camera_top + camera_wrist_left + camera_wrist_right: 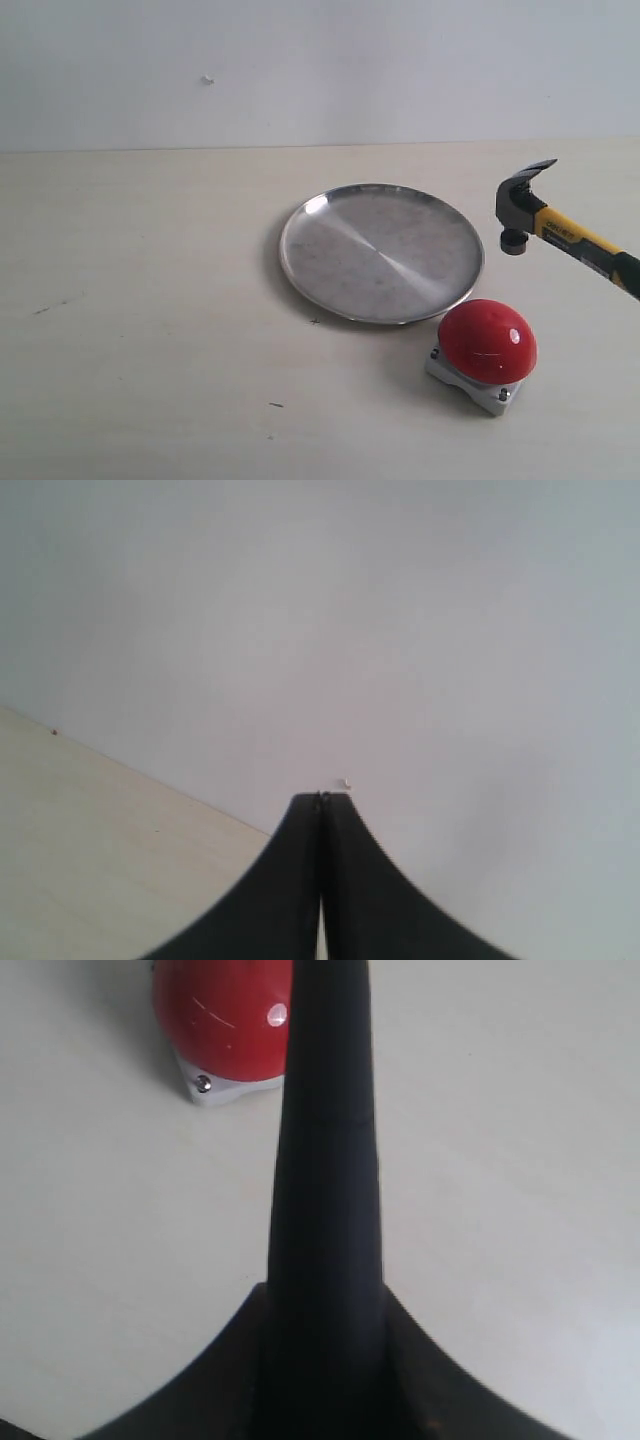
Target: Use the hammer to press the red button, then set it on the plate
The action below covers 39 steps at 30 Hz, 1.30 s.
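Pale beige tabletop (150, 330) below a white wall carries a round shallow silver metal plate (380, 250) at frame centre and a glossy red dome button on a grey square base (487, 345) at lower right. A small claw hammer with dark steel head and yellow-and-black handle (560, 230) hangs in the air at the right edge, its head up and right of the button. The right gripper (325, 1305) has its fingers clamped on the black handle; the left gripper (320, 800) has its fingers pressed together, empty. The hammer is probably rigid and head-heavy, so a rear-handle hold may let it pivot. The glossy dome could deflect an off-centre press.
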Each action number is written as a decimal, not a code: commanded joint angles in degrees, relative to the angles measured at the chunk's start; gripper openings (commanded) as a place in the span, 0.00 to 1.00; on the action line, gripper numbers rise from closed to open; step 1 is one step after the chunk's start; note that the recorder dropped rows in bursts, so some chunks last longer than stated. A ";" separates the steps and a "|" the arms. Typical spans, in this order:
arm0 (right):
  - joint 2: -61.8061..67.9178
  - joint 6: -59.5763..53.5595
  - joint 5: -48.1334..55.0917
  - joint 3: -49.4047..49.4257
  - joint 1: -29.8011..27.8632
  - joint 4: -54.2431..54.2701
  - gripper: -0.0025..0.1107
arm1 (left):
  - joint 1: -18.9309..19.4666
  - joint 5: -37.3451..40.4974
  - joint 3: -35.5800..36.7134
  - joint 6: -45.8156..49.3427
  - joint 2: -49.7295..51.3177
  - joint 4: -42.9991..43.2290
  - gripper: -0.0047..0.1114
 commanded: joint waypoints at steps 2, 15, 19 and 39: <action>-3.46 -7.68 1.51 -1.11 -0.15 7.12 0.02 | 0.05 0.33 0.16 0.36 -0.33 -0.31 0.04; -14.36 -0.96 -1.81 5.33 -0.15 -3.22 0.02 | 0.05 0.33 0.16 0.36 -0.33 -0.31 0.04; -26.74 -3.05 -1.34 8.42 -0.05 -5.10 0.02 | 0.05 0.33 0.16 0.36 -0.33 -0.31 0.04; -22.30 24.50 7.77 -2.84 -0.05 3.40 0.02 | 0.05 0.33 0.16 0.36 -0.33 -0.31 0.04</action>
